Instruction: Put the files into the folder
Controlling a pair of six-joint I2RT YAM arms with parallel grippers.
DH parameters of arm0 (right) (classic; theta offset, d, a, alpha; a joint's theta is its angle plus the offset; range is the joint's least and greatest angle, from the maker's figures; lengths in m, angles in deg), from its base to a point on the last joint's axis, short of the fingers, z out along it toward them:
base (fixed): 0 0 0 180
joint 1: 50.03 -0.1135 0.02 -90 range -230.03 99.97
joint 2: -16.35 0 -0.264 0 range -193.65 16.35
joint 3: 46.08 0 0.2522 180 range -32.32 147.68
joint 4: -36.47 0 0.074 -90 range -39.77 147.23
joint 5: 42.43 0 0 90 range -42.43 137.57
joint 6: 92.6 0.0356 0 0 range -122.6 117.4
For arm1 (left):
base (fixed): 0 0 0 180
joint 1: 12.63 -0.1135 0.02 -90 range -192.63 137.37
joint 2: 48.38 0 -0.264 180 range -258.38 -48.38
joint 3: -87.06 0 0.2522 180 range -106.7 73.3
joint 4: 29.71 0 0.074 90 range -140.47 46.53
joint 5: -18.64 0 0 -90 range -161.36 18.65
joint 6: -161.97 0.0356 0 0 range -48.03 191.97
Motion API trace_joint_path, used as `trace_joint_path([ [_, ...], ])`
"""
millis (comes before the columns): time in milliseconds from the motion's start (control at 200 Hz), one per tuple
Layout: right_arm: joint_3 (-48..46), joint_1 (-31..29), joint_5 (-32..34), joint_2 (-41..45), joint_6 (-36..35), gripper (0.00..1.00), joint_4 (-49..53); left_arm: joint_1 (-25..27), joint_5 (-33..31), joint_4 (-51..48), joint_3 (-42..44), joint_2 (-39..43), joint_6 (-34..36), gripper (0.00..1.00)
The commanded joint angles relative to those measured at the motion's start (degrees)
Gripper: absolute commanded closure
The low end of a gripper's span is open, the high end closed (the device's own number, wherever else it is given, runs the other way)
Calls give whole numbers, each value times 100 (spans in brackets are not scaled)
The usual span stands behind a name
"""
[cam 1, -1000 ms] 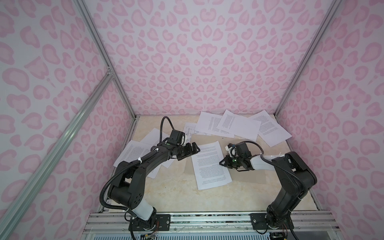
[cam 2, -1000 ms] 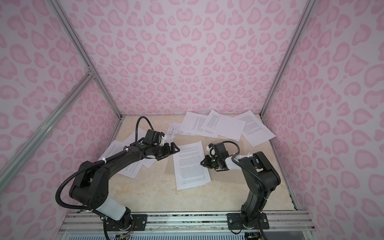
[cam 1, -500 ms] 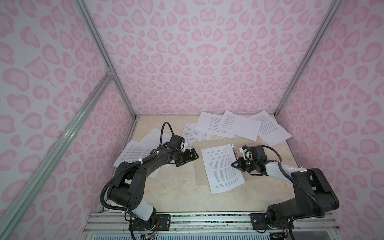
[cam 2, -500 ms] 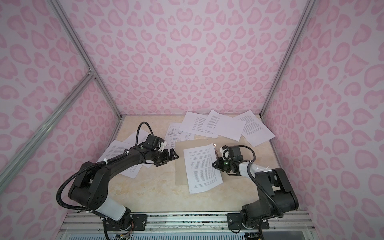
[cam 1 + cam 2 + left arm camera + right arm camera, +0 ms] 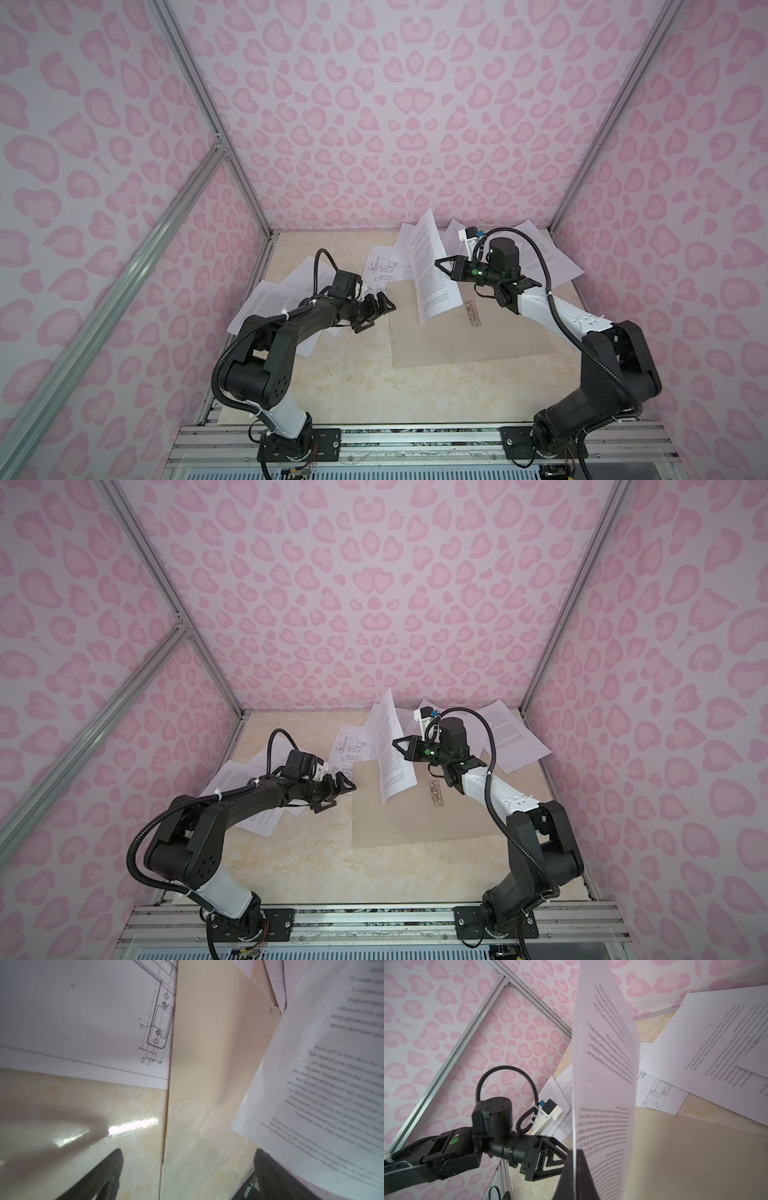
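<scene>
While your right jaws pinch one printed sheet (image 5: 428, 274) by its edge, upright above the open folder (image 5: 457, 345) centre-right on the worktop (image 5: 353, 374), hazards: sheet could sag or slip, landing askew; your left jaws, spread wide at the folder's left edge, could nudge it.

Bright, even, diffuse light in both top views; wide-angle bending at edges. Left wrist: glare streak on worktop (image 5: 135, 1124), soft shadow beside it, sheet (image 5: 332, 1084) blurred. Right wrist: near text soft.
</scene>
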Motion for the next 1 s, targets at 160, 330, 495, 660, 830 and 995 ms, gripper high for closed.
trace_joint_path([
  [160,338,-216,-99,-725,154,100,-1424,-72,162,250,29,-13,-121,0],
  [330,557,-317,-128,-959,-209,100,-1824,-70,166,333,52,-63,-170,1],
  [495,334,-371,-175,-1045,-922,100,-2045,-73,162,327,39,-59,-175,1],
  [660,-155,-362,-214,-1172,-1617,100,-2432,-72,162,324,46,-94,-149,1],
  [830,-618,-359,-53,-1007,-2043,100,-2703,-78,179,316,47,-116,-151,1],
  [995,-730,-354,-118,-998,-2027,100,-2982,-78,187,346,38,-143,-159,1],
])
